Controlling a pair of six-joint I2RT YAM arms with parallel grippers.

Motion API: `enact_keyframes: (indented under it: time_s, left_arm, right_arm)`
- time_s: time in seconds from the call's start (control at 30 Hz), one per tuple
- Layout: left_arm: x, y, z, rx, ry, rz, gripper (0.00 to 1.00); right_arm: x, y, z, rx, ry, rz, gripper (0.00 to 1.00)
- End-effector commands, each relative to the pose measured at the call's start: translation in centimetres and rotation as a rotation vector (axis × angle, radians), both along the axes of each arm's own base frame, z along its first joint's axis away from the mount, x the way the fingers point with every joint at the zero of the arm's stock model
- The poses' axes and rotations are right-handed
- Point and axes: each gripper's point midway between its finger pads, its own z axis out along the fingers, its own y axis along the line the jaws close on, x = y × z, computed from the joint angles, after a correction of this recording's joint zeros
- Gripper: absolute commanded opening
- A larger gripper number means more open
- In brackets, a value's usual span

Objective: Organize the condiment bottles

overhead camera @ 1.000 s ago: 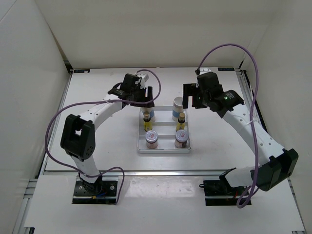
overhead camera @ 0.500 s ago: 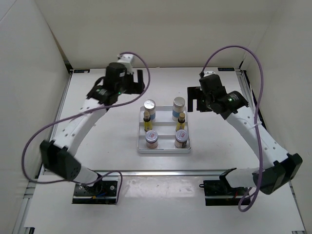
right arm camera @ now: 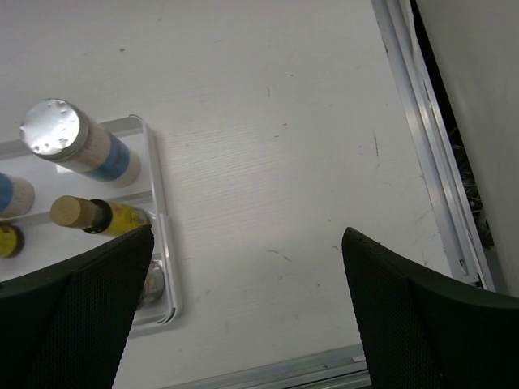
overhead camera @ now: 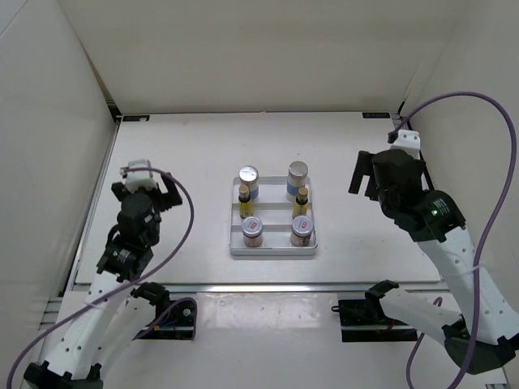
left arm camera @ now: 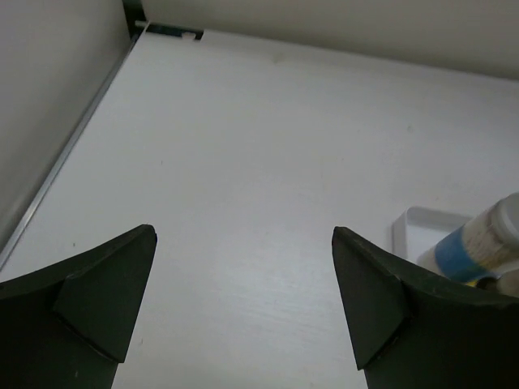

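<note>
Six condiment bottles stand in the white tray (overhead camera: 273,251) at the table's middle. Two white cylinders with blue bands (overhead camera: 248,180) (overhead camera: 298,176) are at the back. Two slim yellow bottles (overhead camera: 245,201) (overhead camera: 302,203) are in the middle row. Two pinkish jars (overhead camera: 252,231) (overhead camera: 302,229) are in front. My left gripper (overhead camera: 147,188) is open and empty, well left of the tray. My right gripper (overhead camera: 379,166) is open and empty, right of the tray. The right wrist view shows a white cylinder (right arm camera: 77,142), a yellow bottle (right arm camera: 101,215) and the tray rim (right arm camera: 166,267). The left wrist view shows a white cylinder (left arm camera: 474,243).
White walls enclose the table on the left, back and right. A metal rail (right arm camera: 430,162) runs along the right edge, and another (left arm camera: 65,162) along the left edge. Purple cables loop from both arms.
Both arms have pulled back from the tray: the left gripper went left and toward the near edge, the right gripper went right and nearer. The bottles have not moved.
</note>
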Motion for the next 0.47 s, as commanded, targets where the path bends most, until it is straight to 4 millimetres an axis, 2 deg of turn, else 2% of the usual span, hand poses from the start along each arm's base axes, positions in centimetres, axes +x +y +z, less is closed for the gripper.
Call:
enact_keyframes:
  time_s: [0.0, 0.03, 0.07, 0.13, 0.17, 0.3, 0.37, 0.43]
  left_arm:
    - [-1.6, 1.2, -1.7, -0.080, -0.045, 0.058, 1.00]
    - [-2.4, 1.6, -1.4, -0.112, -0.082, 0.069, 1.00]
    - [-2.5, 1.5, -2.8, -0.135, -0.072, 0.073, 1.00]
    - [-3.0, 1.7, -3.2, -0.141, -0.085, 0.072, 1.00]
    - [-3.2, 1.9, -3.0, -0.124, -0.090, 0.070, 1.00]
    - [-3.7, 3.4, -4.9, -0.041, -0.039, 0.141, 1.00]
    - [-3.8, 3.6, -4.7, -0.005, -0.037, 0.137, 1.00]
    - [-3.8, 3.7, -4.5, 0.024, -0.039, 0.134, 1.00]
  right_arm:
    - [-0.3, -2.0, -0.3, -0.033, -0.031, -0.100, 1.00]
    - [-0.3, -2.2, -0.3, -0.039, -0.034, -0.109, 1.00]
    - [-0.3, -2.2, -0.7, -0.046, -0.023, -0.108, 1.00]
    - [-0.4, -2.6, -0.8, -0.037, -0.028, -0.144, 1.00]
    - [-0.4, -2.6, -1.3, -0.044, -0.017, -0.144, 1.00]
    - [-0.3, -2.5, -2.6, -0.035, -0.019, -0.149, 1.00]
    - [-0.2, -2.5, -3.8, -0.059, -0.001, -0.141, 1.00]
    - [-0.1, -2.6, -4.0, -0.065, -0.003, -0.148, 1.00]
